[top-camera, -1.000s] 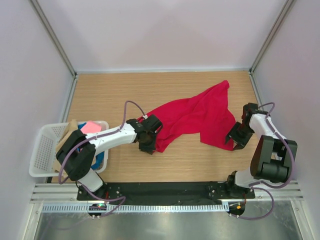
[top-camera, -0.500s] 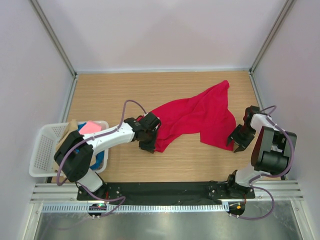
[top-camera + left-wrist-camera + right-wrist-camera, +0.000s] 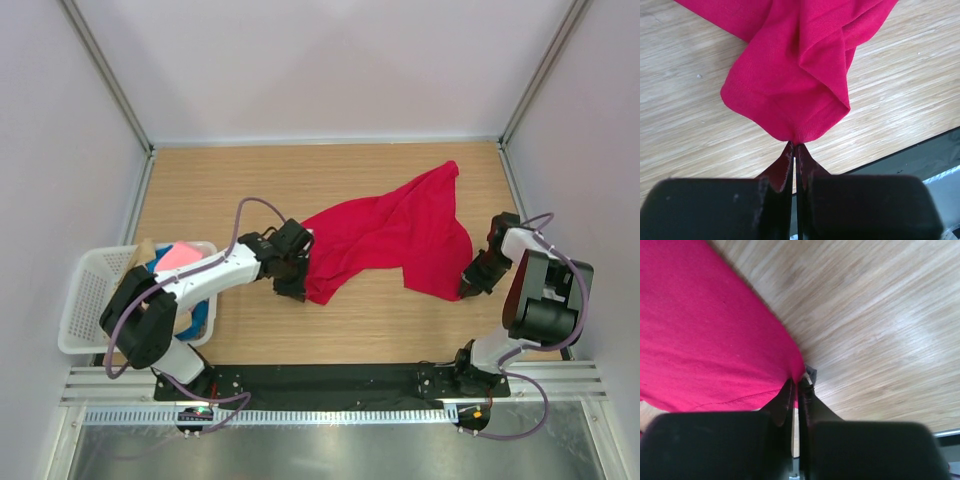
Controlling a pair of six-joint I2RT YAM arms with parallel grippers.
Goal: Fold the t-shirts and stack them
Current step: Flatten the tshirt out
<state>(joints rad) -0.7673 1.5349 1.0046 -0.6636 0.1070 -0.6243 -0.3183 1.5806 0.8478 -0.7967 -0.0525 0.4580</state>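
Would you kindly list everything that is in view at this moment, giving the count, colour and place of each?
red t-shirt: 1, bright red, crumpled across the middle and right of the table
pink shirt: 1, pink, on top in the basket
blue shirt: 1, blue, in the basket, mostly hidden
beige shirt: 1, beige, at the basket's far side
basket: 1, white mesh, at the table's left edge
table: 1, light wood, under the red t-shirt
left gripper: 1, black, shut on the red t-shirt's left corner
right gripper: 1, black, shut on the red t-shirt's right edge
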